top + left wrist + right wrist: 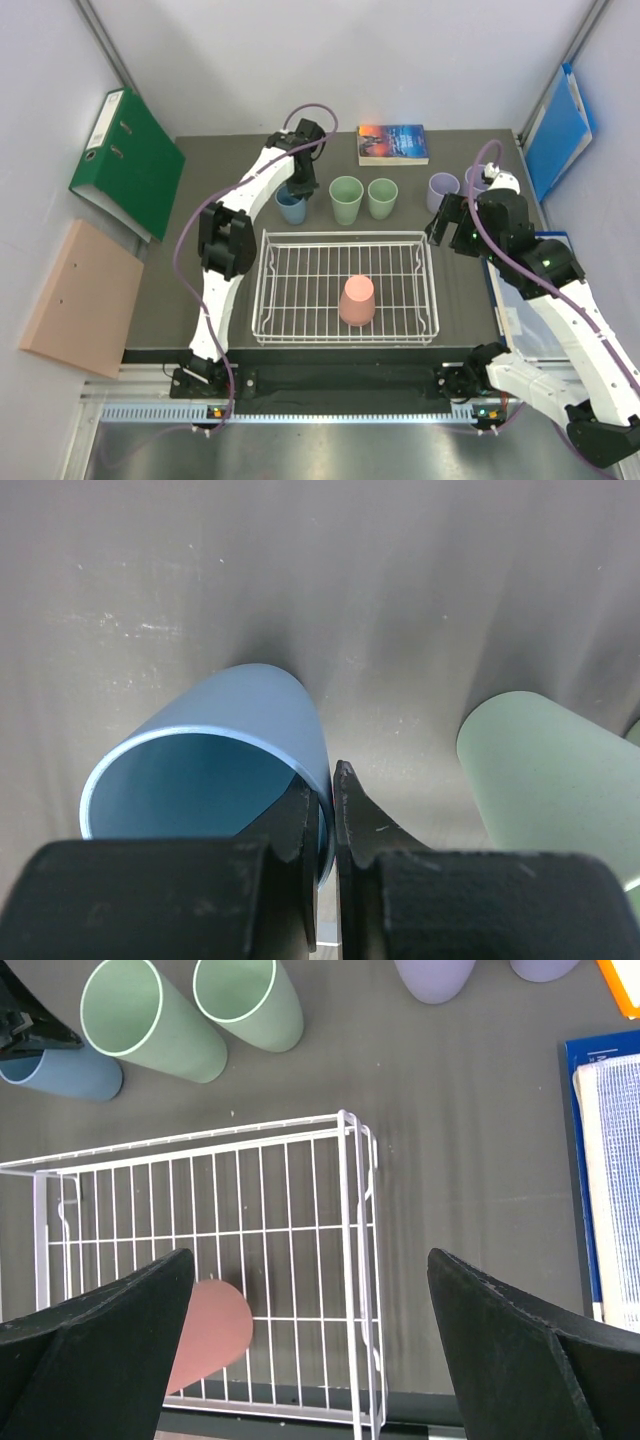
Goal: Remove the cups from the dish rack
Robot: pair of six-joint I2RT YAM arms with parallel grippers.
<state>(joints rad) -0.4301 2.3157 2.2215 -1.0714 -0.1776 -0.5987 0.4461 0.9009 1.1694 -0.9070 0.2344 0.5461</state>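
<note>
The table [165, 300] is dark grey and matte, with pale walls on three sides. Off its left edge lie a green binder [128, 163] and a pink board [80, 285]. A blue folder [560, 130] leans at the far right, and one book [393, 144] lies at the back edge.

The single rack [300, 285] sits mid-table. Its far right corner lies below the right claw [310, 1255], whose fingers are spread wide with nothing between them. To that claw's right is a blue-edged pad [610, 1180], cut off by the frame.

There are six cups. One, the pink cup [357, 300], stands mouth down in the rack, to the near left of the right claw. In the wrist view that claw's left finger hides part of it.

The left claw [330, 780] is almost closed on the wall of the blue cup [210, 770], one finger inside the rim and one outside. This cup is upright behind the rack's far left corner.

Two green cups [346, 198] [382, 197] stand mouth up just right of the left claw. Its own camera shows the second only as a sliver.

Two lavender cups [443, 190] [478, 178] sit just beyond the right claw. The farther one is partly hidden by the arm.
</note>
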